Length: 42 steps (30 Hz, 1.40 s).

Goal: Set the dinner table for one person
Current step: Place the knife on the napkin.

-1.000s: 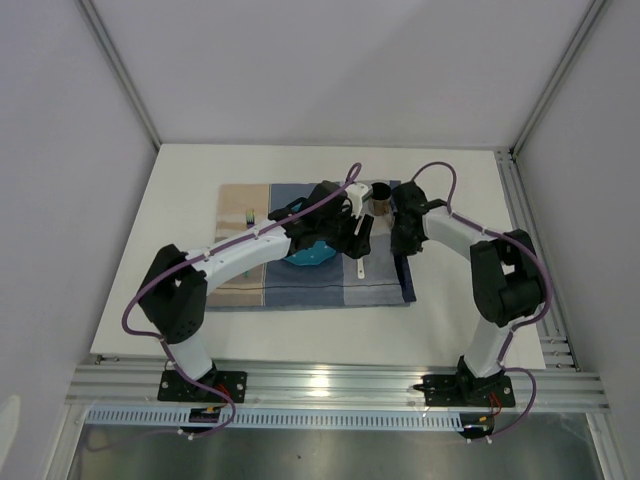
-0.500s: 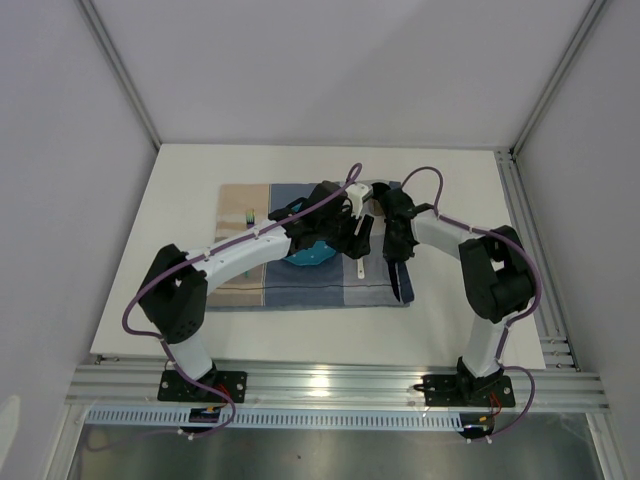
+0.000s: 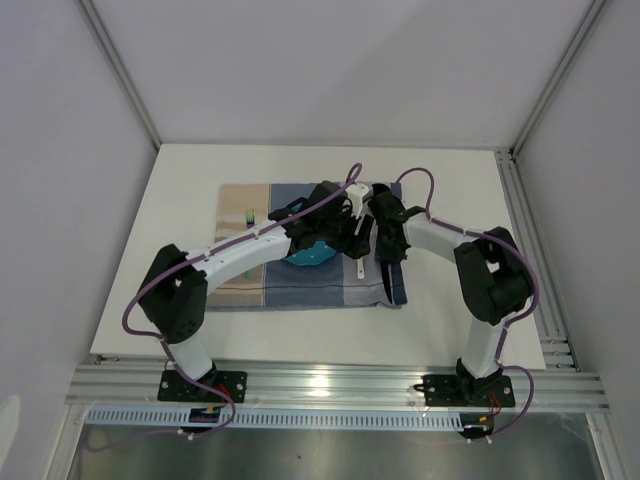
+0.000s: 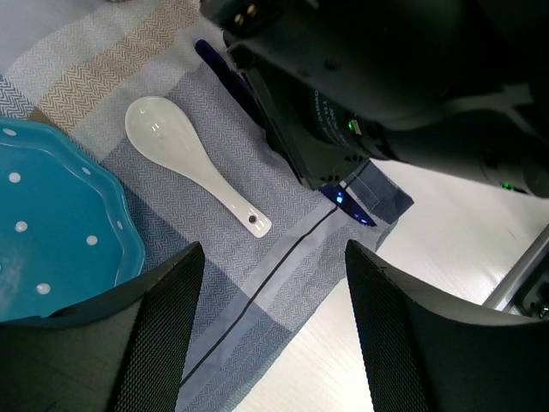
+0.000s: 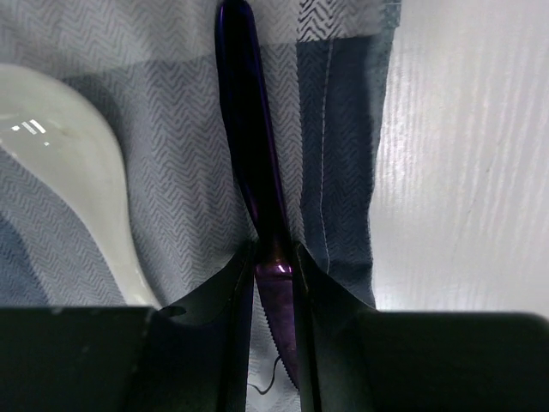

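from above you see the whole white desk [image 3: 185, 190]: plain and matte, with silver rails along its edges. it lies under everything, and both arms reach in over the checked placemat [image 3: 300, 290] near its middle, but that view hides what the tools are doing. your right wrist camera shows it: the right tool [image 5: 276, 266] is pinched closed on a dark purple knife [image 5: 247, 129] where the handle meets the serrated blade. the knife lies flat along the cloth with a white spoon [image 5: 77, 180] beside it. bare desk starts just past the placemat's hem, close beside that tool. your left wrist camera shows the left tool [image 4: 273, 335] with its fingers spread wide and nothing between them. it hangs over the cloth beside a teal dotted plate [image 4: 60, 223], and bare desk shows beyond the placemat's corner.
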Available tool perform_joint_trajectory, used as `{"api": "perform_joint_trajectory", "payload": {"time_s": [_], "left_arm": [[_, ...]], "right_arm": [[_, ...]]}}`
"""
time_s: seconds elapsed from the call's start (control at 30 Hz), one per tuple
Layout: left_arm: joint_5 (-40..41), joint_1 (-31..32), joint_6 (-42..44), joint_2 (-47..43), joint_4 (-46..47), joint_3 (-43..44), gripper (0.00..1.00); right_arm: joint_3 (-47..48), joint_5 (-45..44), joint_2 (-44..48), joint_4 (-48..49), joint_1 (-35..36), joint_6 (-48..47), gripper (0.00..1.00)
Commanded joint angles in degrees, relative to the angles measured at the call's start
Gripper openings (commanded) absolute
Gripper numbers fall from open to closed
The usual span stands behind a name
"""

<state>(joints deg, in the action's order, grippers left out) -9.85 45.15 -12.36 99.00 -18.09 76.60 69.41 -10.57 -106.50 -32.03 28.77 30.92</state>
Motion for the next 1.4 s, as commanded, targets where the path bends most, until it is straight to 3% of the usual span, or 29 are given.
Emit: {"api": "perform_joint_trajectory", "payload": {"time_s": [0.0, 0.47, 0.93, 1.0, 1.03, 1.1, 1.37], "left_arm": [[-1.0, 0.3, 1.4, -0.7, 1.7, 0.7, 0.70], [-0.8, 0.3, 1.5, -1.2, 2.0, 0.3, 0.70], [-1.0, 0.3, 1.5, -1.4, 2.1, 0.1, 0.70], [-0.8, 0.3, 1.5, -1.5, 2.1, 0.0, 0.70], [-0.8, 0.3, 1.5, -1.5, 2.1, -0.1, 0.70], [-0.7, 0.3, 1.5, -1.6, 2.1, -0.1, 0.70], [0.5, 0.3, 1.0, -3.1, 2.6, -1.9, 0.70]], "right_arm": [[2.7, -0.3, 1.6, 0.2, 1.6, 1.2, 0.00], [7.8, -8.4, 3.1, -3.1, 1.9, -1.4, 0.00], [8.6, -8.5, 1.5, -3.0, 1.9, -1.1, 0.00], [8.0, -10.3, 0.9, -2.7, 1.9, -1.1, 0.03], [7.3, -12.0, 0.8, -2.4, 1.9, -1.1, 0.13], [6.6, -13.5, 0.2, -1.5, 1.8, -1.0, 0.21], [5.0, -10.1, -1.5, 2.8, -1.0, -1.7, 0.15]]}}
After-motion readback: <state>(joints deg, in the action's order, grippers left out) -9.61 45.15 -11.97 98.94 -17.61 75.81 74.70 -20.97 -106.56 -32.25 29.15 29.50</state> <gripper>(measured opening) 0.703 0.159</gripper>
